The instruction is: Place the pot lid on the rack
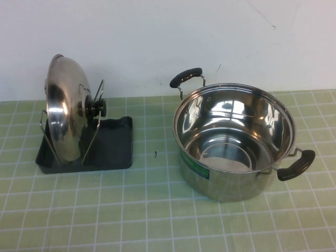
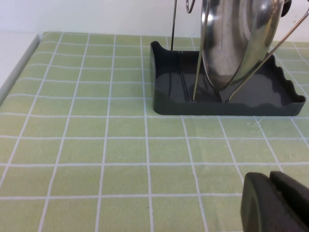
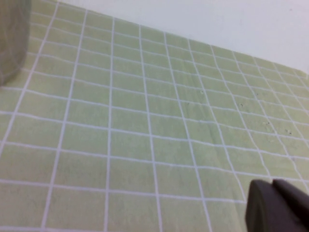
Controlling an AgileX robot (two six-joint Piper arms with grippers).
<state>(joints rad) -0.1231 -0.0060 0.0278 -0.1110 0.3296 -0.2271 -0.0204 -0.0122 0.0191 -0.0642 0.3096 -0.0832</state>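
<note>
One pot lid (image 1: 62,113) stands on edge in the rack (image 1: 113,149), leaning between the wire loops, its black knob (image 1: 97,107) facing the steel pot (image 1: 233,142). The pot sits well apart from the rack on the green tiled counter (image 1: 157,215). The left hand (image 2: 275,203) hangs near the rack; the right hand (image 3: 277,208) shows perhaps beside the pot. Both hands are closed.

Steel pot lid (image 1: 63,113) upright in rack (image 1: 113,152)
</note>
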